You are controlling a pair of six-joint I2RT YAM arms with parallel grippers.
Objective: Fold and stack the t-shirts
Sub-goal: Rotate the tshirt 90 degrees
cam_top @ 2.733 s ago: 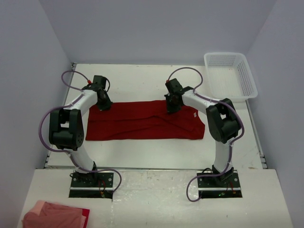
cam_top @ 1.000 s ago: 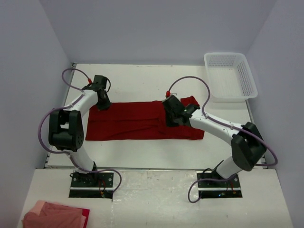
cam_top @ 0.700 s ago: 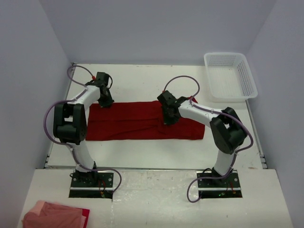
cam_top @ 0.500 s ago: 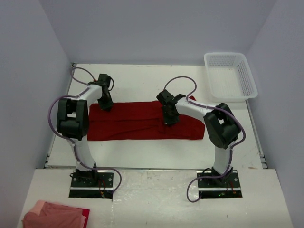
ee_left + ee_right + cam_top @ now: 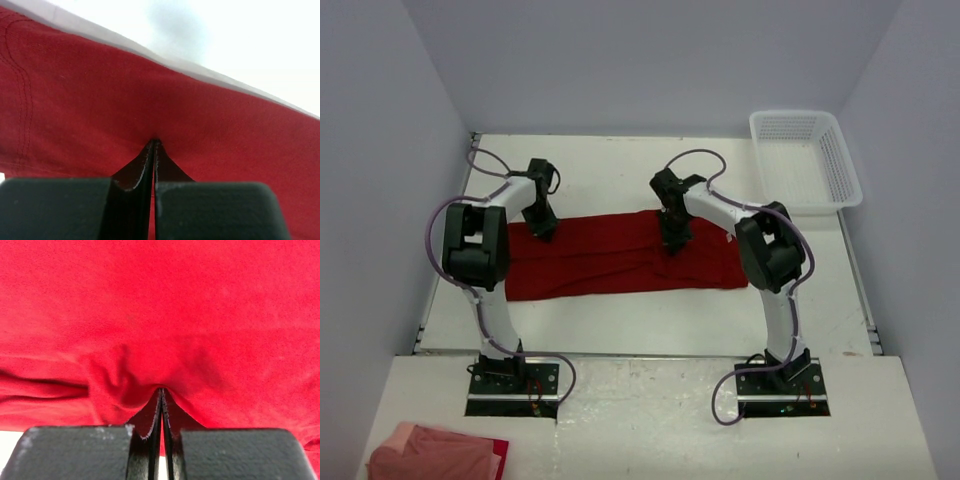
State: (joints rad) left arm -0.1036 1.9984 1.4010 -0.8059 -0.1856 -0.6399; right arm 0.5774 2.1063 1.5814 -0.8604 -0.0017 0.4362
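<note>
Pressing on the cloth near its far edge, you had the left gripper [image 5: 153, 142] and the right gripper [image 5: 161, 390] each shut, fingertips down on the red t-shirt [image 5: 620, 255], which lay spread lengthwise on the table [image 5: 620, 170] between the arms. To fold it well, you probably needed to press evenly with both shut grippers and slide the shirt on the table, keeping the cloth taut. The white mesh basket [image 5: 840, 165] at the far right held nothing visible.

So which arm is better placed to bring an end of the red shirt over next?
Left, probably. The left gripper is shut and pressing on the red t-shirt near its left end, at the far edge; the right gripper presses on it right of its middle, cloth on both sides.
</note>
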